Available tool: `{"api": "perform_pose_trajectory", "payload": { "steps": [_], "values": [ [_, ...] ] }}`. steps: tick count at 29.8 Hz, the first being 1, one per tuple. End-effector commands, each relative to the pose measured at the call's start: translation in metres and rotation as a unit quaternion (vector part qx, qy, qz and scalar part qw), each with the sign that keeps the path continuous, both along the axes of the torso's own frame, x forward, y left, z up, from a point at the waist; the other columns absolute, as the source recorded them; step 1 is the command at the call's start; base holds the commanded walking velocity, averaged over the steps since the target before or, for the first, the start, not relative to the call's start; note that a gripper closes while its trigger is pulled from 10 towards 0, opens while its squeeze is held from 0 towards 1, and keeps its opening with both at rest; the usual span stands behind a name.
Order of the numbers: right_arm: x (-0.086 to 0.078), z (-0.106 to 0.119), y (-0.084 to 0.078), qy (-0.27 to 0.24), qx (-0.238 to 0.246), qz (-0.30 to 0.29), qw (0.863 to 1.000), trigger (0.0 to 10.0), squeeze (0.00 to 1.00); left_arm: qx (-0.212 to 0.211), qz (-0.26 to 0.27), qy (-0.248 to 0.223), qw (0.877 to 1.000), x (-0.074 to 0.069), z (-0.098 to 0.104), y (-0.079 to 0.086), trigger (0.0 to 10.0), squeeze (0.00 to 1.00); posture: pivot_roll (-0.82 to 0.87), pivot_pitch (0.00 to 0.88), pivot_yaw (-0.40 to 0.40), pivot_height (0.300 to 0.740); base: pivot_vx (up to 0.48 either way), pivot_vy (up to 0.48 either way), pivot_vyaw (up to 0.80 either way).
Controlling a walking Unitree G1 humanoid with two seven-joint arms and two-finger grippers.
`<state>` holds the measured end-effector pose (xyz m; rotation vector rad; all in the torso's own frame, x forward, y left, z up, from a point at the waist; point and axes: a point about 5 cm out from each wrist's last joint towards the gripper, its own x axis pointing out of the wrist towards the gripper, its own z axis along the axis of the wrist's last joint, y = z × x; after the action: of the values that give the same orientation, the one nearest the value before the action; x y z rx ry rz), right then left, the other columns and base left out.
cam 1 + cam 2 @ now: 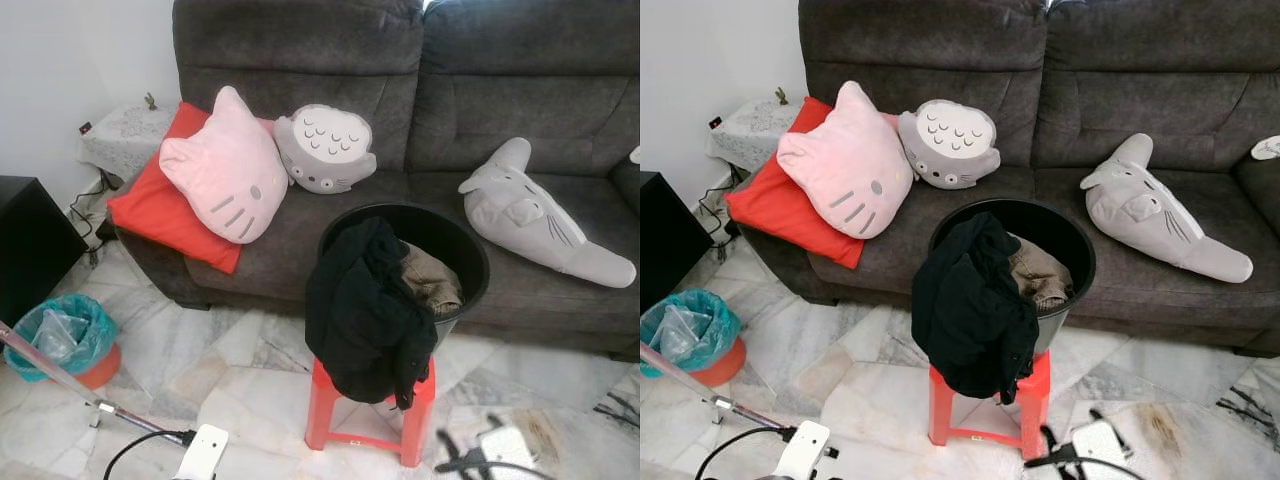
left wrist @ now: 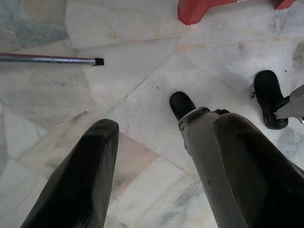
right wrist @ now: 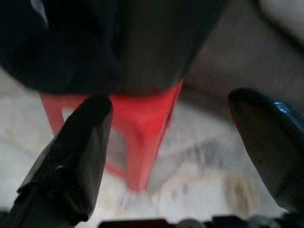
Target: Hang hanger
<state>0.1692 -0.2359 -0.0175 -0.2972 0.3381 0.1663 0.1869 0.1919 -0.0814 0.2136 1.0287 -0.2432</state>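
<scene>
Red stool stands in middle of floor, black bucket on top, black cloth hanging over near rim and down front. Bucket nearly touches sofa, tight gap behind. Open marble floor left of stool. Metal pole slants across floor at left; green bin just behind it. Black box blocks far left. Pillows crowd sofa seat left; grey plush lies on right.
</scene>
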Motion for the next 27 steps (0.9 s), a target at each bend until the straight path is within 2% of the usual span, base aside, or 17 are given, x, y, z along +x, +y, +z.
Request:
{"api": "perform_pose_trajectory", "payload": {
  "steps": [1,4,6,7,9,12,13,14,20,23,25,27],
  "values": [
    [0.006,0.015,0.009,-0.033,0.036,0.017,0.999,10.0,0.00,0.002,0.003,0.002,1.000,-0.002,0.000,0.005,10.0,0.00,-0.15,0.000,0.074,0.740,0.000,0.000,0.00],
    [0.009,0.029,0.020,-0.052,0.088,0.040,0.994,10.0,0.00,0.002,0.002,0.003,1.000,-0.002,0.000,0.005,10.0,0.00,-0.15,0.000,0.075,0.740,0.000,0.000,0.00],
    [0.011,0.051,0.034,-0.080,0.151,0.072,0.983,10.0,0.00,0.002,0.002,0.003,1.000,-0.002,0.000,0.005,10.0,0.00,-0.14,0.000,0.075,0.740,0.000,0.000,0.00],
    [0.011,0.051,0.034,-0.080,0.151,0.072,0.983,10.0,0.00,0.002,0.002,0.003,1.000,-0.002,0.000,0.005,10.0,0.00,-0.14,0.000,0.075,0.740,0.000,0.000,0.00],
    [0.011,0.063,0.041,-0.091,0.181,0.091,0.975,10.0,0.00,0.001,0.002,0.003,1.000,-0.002,0.000,0.005,10.0,0.00,-0.15,0.000,0.076,0.740,0.000,0.000,0.00],
    [0.004,0.083,0.052,-0.080,0.227,0.152,0.958,10.0,0.00,-0.001,0.001,0.003,1.000,-0.002,0.000,0.005,10.0,0.00,-0.15,0.000,0.076,0.740,0.000,0.000,0.00],
    [0.004,0.083,0.052,-0.080,0.227,0.152,0.958,10.0,0.00,-0.001,0.001,0.003,1.000,-0.002,0.000,0.005,10.0,0.00,-0.15,0.000,0.076,0.740,0.000,0.000,0.00],
    [0.000,0.090,0.055,-0.071,0.243,0.182,0.950,10.0,0.00,-0.002,0.002,0.003,1.000,-0.002,0.000,0.005,10.0,0.00,-0.15,0.000,0.075,0.740,0.000,0.000,0.00],
    [-0.008,0.103,0.056,-0.047,0.251,0.237,0.937,10.0,0.00,-0.004,0.003,0.003,1.000,-0.002,0.000,0.004,10.0,0.00,-0.15,0.000,0.074,0.740,0.000,0.000,0.00],
    [-0.013,0.103,0.056,-0.015,0.250,0.259,0.933,10.0,0.00,-0.005,0.003,0.003,1.000,-0.002,0.000,0.004,10.0,0.00,-0.15,0.000,0.073,0.740,0.000,0.000,0.00],
    [-0.020,0.100,0.057,0.023,0.245,0.284,0.927,10.0,0.00,-0.004,0.003,0.003,1.000,-0.002,0.000,0.004,10.0,0.00,-0.15,0.000,0.073,0.740,0.000,0.000,0.00],
    [-0.023,0.097,0.056,0.044,0.226,0.294,0.928,10.0,0.00,-0.004,0.003,0.003,1.000,-0.002,0.000,0.004,10.0,0.00,-0.15,0.000,0.073,0.740,0.000,0.000,0.00]
  ]
}}
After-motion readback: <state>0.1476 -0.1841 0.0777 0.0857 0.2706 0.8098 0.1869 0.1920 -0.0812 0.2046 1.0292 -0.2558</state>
